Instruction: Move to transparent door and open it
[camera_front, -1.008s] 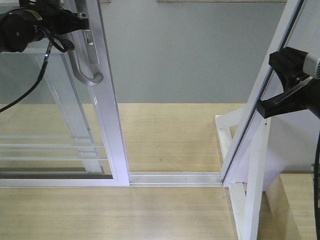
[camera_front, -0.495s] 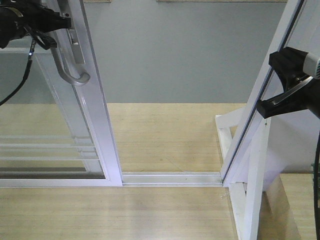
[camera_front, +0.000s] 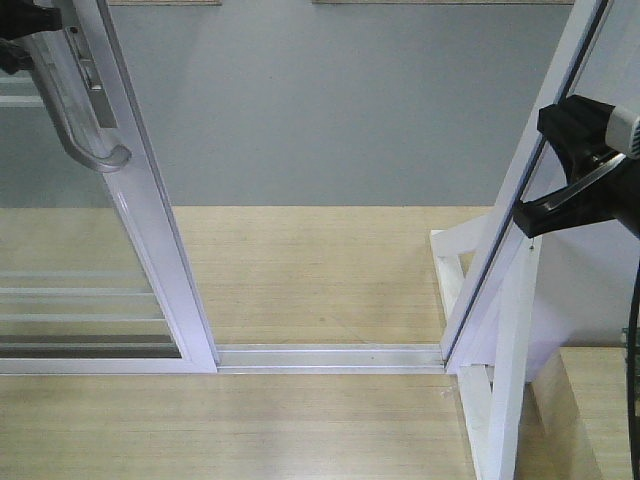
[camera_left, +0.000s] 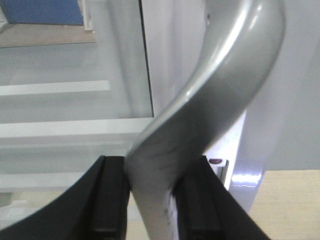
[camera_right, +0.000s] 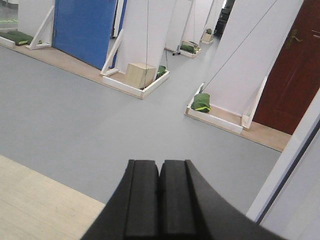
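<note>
The transparent door (camera_front: 150, 230), clear glass with thin white bars in a glossy white frame, stands at the left of the front view. Its curved silver-grey handle (camera_front: 92, 140) hangs on the stile. My left gripper (camera_front: 30, 35) is at the top left corner, mostly out of frame. In the left wrist view my left gripper (camera_left: 152, 200) is shut on the handle (camera_left: 225, 90), a black finger (camera_left: 112, 200) pressing each side. My right gripper (camera_front: 535, 215) hangs at the right by the slanted frame. In its wrist view the right gripper (camera_right: 160, 172) is shut on nothing.
A white floor track (camera_front: 330, 355) runs from the door to the slanted white support frame (camera_front: 500, 330) on the pale wooden platform. Grey floor lies beyond the opening. Farther off are white partitions, a blue panel (camera_right: 85, 30), a wooden box (camera_right: 140, 75), green bags (camera_right: 201, 102) and a dark red door (camera_right: 295, 75).
The door has slid to the left along its track, with my left gripper on the handle going with it. The gap to the right frame has widened. The right arm has not moved.
</note>
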